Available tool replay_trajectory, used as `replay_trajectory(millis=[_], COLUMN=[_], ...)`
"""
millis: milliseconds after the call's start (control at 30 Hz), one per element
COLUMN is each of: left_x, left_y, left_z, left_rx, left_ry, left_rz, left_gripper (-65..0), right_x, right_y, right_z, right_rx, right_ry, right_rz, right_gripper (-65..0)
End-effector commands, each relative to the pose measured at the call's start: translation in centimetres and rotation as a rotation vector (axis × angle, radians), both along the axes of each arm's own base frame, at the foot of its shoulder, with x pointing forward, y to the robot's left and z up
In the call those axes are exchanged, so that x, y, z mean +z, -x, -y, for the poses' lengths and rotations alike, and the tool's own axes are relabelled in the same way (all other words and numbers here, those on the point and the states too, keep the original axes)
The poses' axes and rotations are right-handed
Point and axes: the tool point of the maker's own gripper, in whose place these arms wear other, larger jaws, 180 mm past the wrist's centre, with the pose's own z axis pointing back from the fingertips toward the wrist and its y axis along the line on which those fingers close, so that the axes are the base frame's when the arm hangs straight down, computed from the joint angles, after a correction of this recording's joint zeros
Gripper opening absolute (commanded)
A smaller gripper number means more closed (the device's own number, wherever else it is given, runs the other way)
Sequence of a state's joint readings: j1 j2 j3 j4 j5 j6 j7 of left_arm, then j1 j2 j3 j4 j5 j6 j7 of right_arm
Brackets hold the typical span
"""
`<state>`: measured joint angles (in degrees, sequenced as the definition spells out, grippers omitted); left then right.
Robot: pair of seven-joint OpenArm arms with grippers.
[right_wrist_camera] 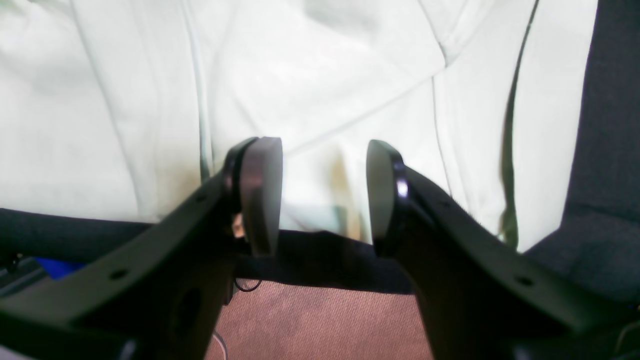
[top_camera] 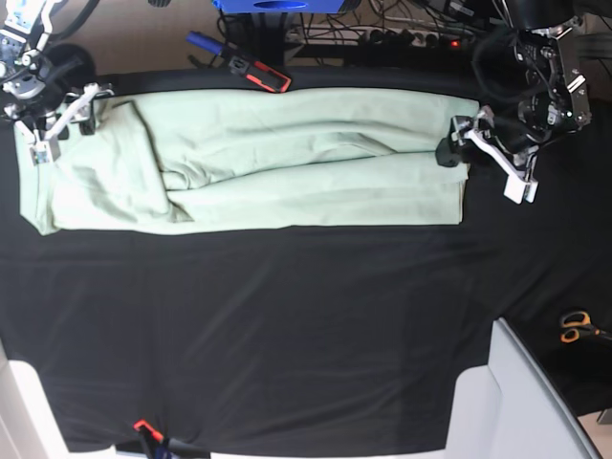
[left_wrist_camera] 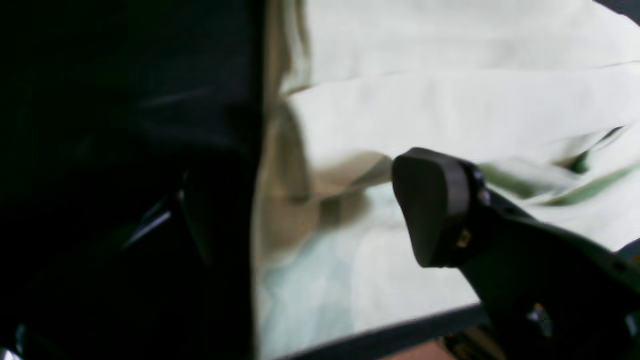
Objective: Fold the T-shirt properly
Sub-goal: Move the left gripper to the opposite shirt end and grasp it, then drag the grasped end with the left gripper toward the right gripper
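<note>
You have no containers on this table, so your attention goes straight to the T-shirt [top_camera: 287, 163]. It lies along the far edge of the tabletop as a long pale green band, already folded lengthwise, running almost from the left edge to well past the middle. A fold line runs down its length, and the cloth bunches into creases near its left end.

Your left gripper [top_camera: 457, 145] sits at the shirt's right end. In its wrist view one dark pad stands over the pale cloth and the other side is lost in shadow, so the jaws look spread wide; you cannot tell from these views whether any cloth lies between them.

Your right gripper [right_wrist_camera: 324, 195] is at the shirt's left end, at the far-left corner of the tabletop. Its two fingertips [right_wrist_camera: 260, 195] stand apart with a clear gap, poised over the hem, and nothing is pinched between them.

The black tablecloth [top_camera: 287, 325] covers the whole tabletop and is bare across its middle and near side. A red-and-black tool [top_camera: 258, 74] lies at the far edge, just beyond the shirt. Orange-handled scissors [top_camera: 575, 326] rest near the right edge. A pale grey panel [top_camera: 521, 402] overlaps the near-right corner. Cables [top_camera: 402, 29] crowd the floor behind the table.
</note>
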<state>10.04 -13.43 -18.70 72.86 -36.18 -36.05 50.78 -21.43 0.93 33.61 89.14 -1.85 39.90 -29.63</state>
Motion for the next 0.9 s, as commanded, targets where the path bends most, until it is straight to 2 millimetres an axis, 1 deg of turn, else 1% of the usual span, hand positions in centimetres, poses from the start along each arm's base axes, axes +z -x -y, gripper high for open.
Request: replay_trajectory(millis=[0,100,333,367,400,533,733,833,867], left_x=[0.29,0.07,0.22,0.24,0.24,0.29,0.26,-0.31,-0.48], left_y=[-0.46,-0.48,-0.9,-0.97,-0.97,-1.02,-0.99,-0.59,-0.5], left_z=[0.23,0.87,1.15,1.22,1.22,0.99,0.88,0.89,0.85], left_rx=[-0.008,-0.003,-0.004,-0.004,-0.004,0.004,0.009,0.017,0.022], left_ry=[0.005,0.022,0.028,0.029,0.029,0.029,0.028,0.038,0.041], left_rz=[0.01,0.009,0.019,0.021,0.021,0.023,0.022,0.003,-0.001], left_gripper=[-13.8,-13.8,-14.1,-14.9,-17.0,-32.1,-52.2,-63.3,-65.0], right_x=[0.86,0.86,0.78,0.77,0.77,0.73,0.73,0.73,0.74], right_y=[-0.75,-0.75,-0.68,-0.69,-0.69,-0.66,-0.65,-0.65,-0.63], right_z=[0.29,0.29,0.33,0.28,0.28,0.27,0.32,0.32,0.37], right_rx=[0.007,0.007,0.004,0.006,0.006,0.005,0.004,0.004,0.003], right_ry=[0.008,0.008,0.007,0.006,0.006,0.006,0.006,0.006,0.007], right_rz=[0.038,0.038,0.036,0.035,0.035,0.034,0.034,0.034,0.034], right_gripper=[-38.6,-38.6,-38.6,-38.6,-38.6,-38.6,-38.6,-38.6,-38.6])
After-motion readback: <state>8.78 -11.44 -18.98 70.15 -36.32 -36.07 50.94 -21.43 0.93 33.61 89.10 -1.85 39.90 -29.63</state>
